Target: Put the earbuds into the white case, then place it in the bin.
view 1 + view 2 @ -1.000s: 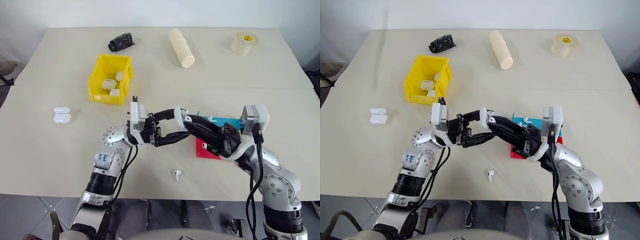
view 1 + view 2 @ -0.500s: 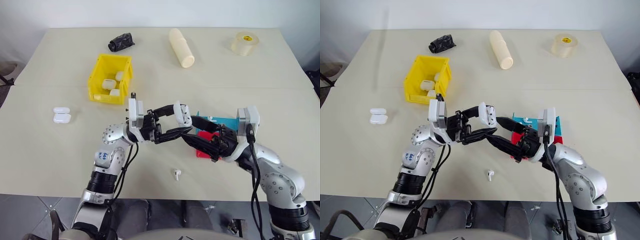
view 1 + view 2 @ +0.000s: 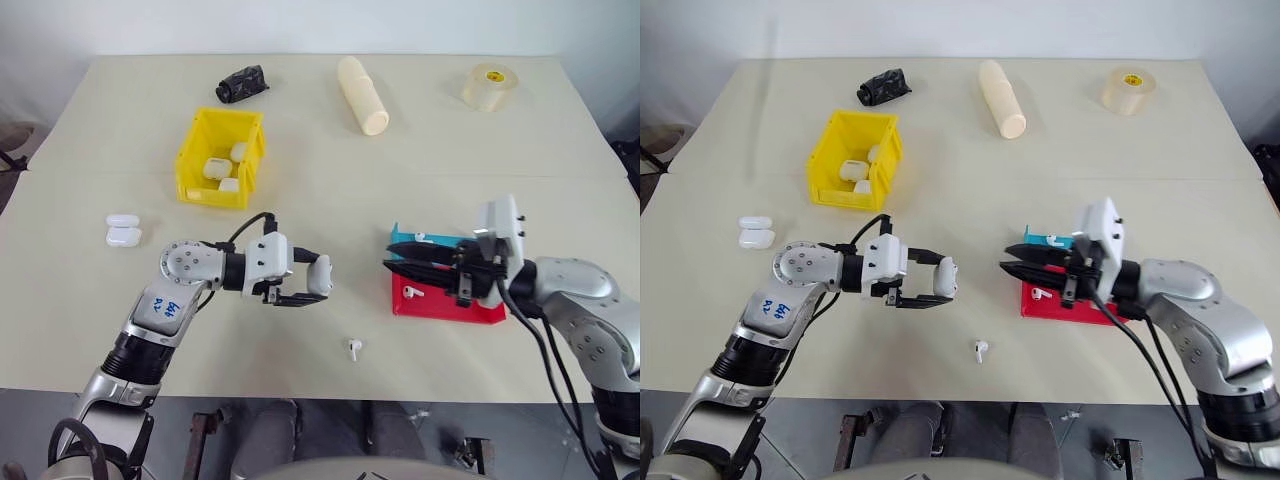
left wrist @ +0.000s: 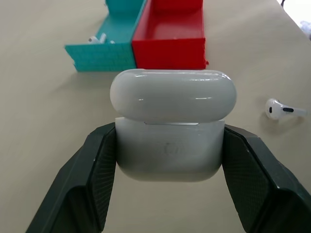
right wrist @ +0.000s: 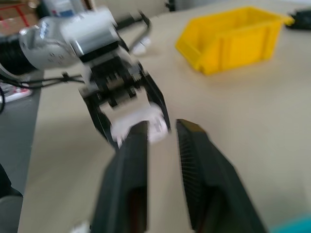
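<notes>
My left gripper [image 3: 312,279] is shut on the white case [image 3: 320,274], holding it by its sides low over the table; up close the case [image 4: 172,121] has its lid open between the fingers [image 4: 87,184]. My right gripper [image 3: 392,266] is shut with nothing in it, pointing left over the trays toward the case. One earbud [image 3: 352,348] lies loose on the table near the front edge, also seen past the case as the earbud [image 4: 284,109]. Another earbud [image 3: 412,291] lies in the red tray. The yellow bin [image 3: 205,190] stands at the back left, with several white cases inside.
The red tray [image 3: 440,308] and the blue tray [image 3: 440,243] sit side by side under my right gripper. One open white case lies at the left. A black object [image 3: 242,82], a cream cylinder [image 3: 362,95] and a tape roll [image 3: 490,86] line the far edge.
The two grippers, which met over the table's middle, have pulled apart. The left one went left and down with the case. The right one opened, came down a little and shut.
</notes>
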